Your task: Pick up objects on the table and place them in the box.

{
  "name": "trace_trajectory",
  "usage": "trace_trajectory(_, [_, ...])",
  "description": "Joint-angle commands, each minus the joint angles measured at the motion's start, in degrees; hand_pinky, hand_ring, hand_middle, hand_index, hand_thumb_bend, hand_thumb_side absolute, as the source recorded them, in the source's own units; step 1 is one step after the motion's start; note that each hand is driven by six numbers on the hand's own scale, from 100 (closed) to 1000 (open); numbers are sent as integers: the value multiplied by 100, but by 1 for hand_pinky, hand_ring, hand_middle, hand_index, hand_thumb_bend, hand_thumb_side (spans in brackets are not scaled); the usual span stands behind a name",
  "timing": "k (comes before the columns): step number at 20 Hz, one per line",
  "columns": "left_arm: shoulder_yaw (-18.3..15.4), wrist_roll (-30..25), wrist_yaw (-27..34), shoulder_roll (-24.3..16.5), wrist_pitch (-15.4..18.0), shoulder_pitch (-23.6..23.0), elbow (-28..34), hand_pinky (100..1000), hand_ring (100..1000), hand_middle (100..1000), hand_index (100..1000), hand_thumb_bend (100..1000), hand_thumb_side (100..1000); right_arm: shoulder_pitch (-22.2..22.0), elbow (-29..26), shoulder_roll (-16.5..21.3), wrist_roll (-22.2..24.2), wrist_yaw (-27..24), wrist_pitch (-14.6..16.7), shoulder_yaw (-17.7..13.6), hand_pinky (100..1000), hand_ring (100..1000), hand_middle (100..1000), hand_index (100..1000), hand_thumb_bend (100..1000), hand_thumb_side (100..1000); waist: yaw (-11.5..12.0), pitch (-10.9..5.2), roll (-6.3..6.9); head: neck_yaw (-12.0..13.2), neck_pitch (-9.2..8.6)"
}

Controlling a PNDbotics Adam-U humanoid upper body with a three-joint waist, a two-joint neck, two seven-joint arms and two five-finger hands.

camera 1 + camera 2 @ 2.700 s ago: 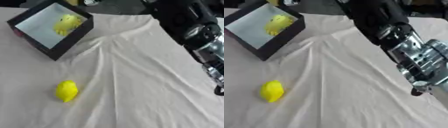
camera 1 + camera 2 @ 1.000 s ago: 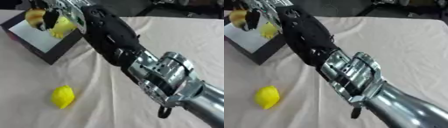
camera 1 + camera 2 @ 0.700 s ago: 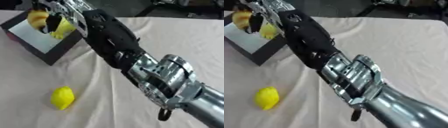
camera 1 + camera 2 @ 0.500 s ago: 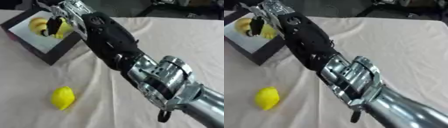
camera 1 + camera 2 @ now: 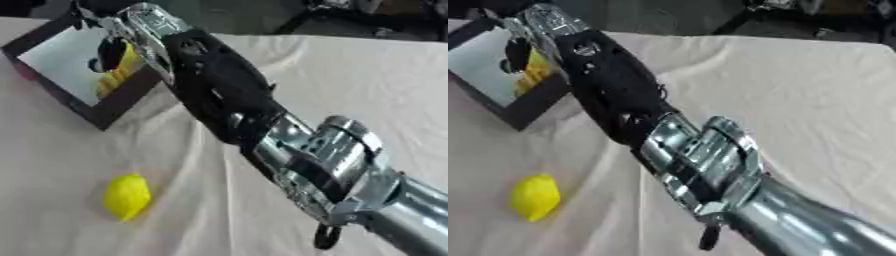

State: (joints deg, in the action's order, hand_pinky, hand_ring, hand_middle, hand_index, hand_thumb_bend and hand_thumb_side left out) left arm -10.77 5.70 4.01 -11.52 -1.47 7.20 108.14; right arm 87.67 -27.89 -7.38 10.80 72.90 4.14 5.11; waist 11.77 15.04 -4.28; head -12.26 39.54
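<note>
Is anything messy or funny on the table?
The cloth is wrinkled into folds, and the box sits crooked. One lemon lies outside it. The right hand reaches over the box.

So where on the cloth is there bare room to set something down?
The cloth lies bare on the far right of the right arm, and along the near edge left of it, apart from the lemon. It is crowded at the box, where the right hand reaches over yellow fruit.
</note>
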Motion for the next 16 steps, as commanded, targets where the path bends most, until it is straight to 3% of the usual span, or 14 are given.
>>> trace_trajectory(1, [-10,-17,-11,-45,2,46,97,885,771,773,774,153,872,111,-49,14,13,102,-48,-71,849,808,757,834,429,230,18,-77,48,-13,-74])
trace_trajectory(9, [-32,-9,-29,-56,-1,4,91,886,772,773,774,151,869,187,-401,216,144,-362,96,-55,846,789,730,822,423,170,-19,-109,58,64,47])
trace_trajectory(16, [-95,64,-51,-118,2,-78,83,886,772,773,774,150,867,275,-1424,1033,941,-1703,873,644,855,805,747,836,424,168,-155,-212,59,233,196])
